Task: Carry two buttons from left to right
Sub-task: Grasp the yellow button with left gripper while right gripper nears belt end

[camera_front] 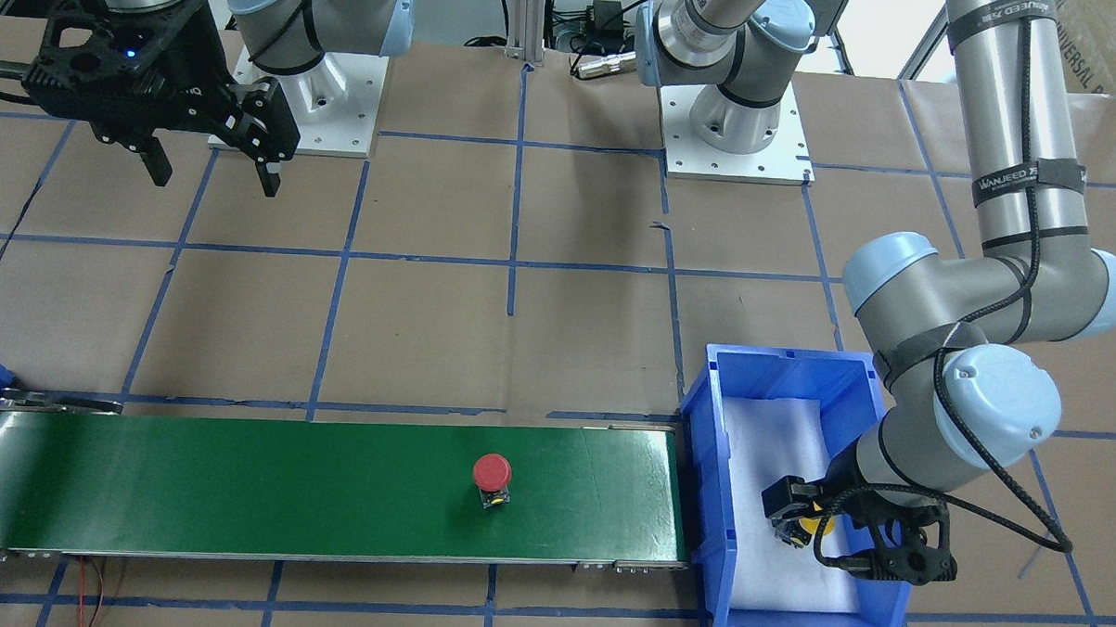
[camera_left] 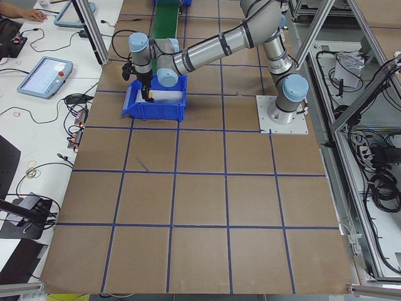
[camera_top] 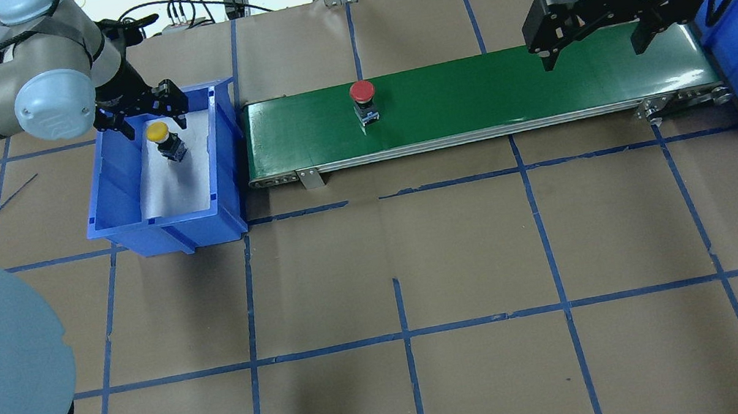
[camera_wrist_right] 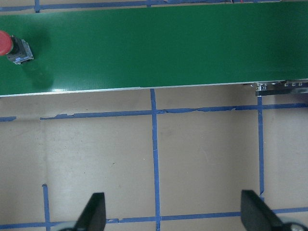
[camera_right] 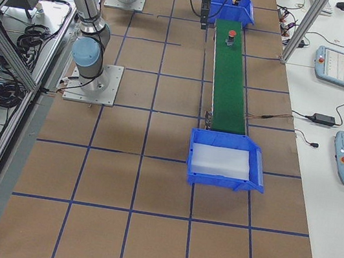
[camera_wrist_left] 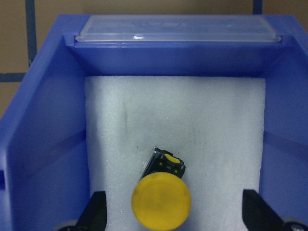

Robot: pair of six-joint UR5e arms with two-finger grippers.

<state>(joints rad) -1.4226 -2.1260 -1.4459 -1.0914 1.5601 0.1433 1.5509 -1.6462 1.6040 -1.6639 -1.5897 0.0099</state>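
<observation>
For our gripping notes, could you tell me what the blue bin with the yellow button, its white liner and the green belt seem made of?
The blue bin looks like moulded plastic, smooth with a slight sheen. Its white liner seems foam sheet, by its grainy matte surface. The green belt looks rubbery or PVC, faintly glossy.

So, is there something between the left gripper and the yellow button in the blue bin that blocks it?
Nothing visible does. The left gripper is open over the yellow button, with one finger on each side of its cap and a gap between. Around the button, the blue bin shows only its white foam liner.
</observation>
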